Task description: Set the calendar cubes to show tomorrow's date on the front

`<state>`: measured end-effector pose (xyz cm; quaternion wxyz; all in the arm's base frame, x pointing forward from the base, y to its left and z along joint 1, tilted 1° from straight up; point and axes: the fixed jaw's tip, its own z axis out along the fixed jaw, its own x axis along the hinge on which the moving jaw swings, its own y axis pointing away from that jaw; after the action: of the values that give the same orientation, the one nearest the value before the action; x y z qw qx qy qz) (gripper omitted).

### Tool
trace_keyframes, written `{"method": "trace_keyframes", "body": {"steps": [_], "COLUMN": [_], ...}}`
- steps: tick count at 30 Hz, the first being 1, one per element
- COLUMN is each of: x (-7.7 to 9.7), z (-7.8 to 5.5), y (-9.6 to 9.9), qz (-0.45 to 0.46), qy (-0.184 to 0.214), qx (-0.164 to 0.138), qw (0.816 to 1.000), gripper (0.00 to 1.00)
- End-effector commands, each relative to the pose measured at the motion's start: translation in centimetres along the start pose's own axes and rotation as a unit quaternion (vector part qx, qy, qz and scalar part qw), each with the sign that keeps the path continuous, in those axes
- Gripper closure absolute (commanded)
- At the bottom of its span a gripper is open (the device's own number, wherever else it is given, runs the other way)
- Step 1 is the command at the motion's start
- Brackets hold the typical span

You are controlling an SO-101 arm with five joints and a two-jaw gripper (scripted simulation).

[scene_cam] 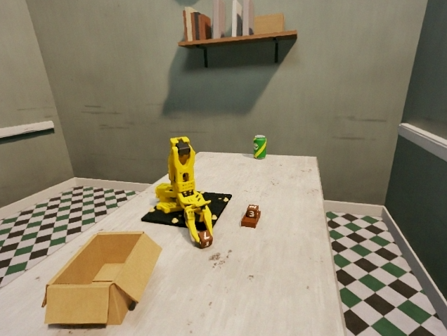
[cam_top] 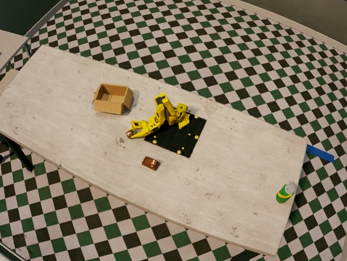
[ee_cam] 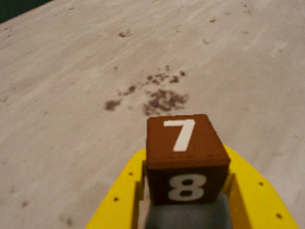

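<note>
Listed left to right as the top view shows them, all placed by the calendar tray.

Cardboard box [cam_top: 107,108] [scene_cam: 75,303], one, open-topped: up and to the left of the tray, well apart from it.

Claw [cam_top: 130,134] [scene_cam: 204,237] [ee_cam: 185,178], yellow: up and to the left of the tray, nearer than the box; fingers pinching the loose cube.

Loose cube [cam_top: 129,134] [scene_cam: 205,239] [ee_cam: 185,158], brown, white numerals: outside the tray, between the fingertips. Wrist view gives a 7 on one face, an 8 on the adjoining one. Contact with the table cannot be told.

Calendar tray [cam_top: 146,160] [scene_cam: 249,221], reddish brown, on the table [cam_top: 224,168] [scene_cam: 282,252] [ee_cam: 63,96]. Month's name not legible.

Seated cube [cam_top: 154,163] [scene_cam: 251,211], brown: at the tray's right end, a 3 on the side towards the exterior view; left end bare.

Arm [cam_top: 160,112] [scene_cam: 180,173], yellow, with black mat [cam_top: 193,131] [scene_cam: 220,202]: above the tray, the mat extending rightwards.

Drink can [cam_top: 284,193] [scene_cam: 259,147], green and yellow, upright: far right of the tray.
</note>
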<state>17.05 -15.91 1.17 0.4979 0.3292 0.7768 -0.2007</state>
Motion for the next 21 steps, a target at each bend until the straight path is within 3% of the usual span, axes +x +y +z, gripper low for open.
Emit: {"method": "trace_keyframes", "body": {"steps": [1, 7, 15, 21], "x": [-0.23, -0.23, -0.23, -0.23], "z": [0.18, 0.18, 0.18, 0.18], "y": [-0.15, -0.15, -0.15, -0.15], "qz": [-0.001, -0.001, -0.001, -0.001], "qy": [-0.01, -0.01, -0.01, -0.01], "qx": [0.003, 0.003, 0.003, 0.003], "qw": [1.0, 1.0, 1.0, 1.0], "gripper": [1.0, 0.99, 0.85, 0.83]}}
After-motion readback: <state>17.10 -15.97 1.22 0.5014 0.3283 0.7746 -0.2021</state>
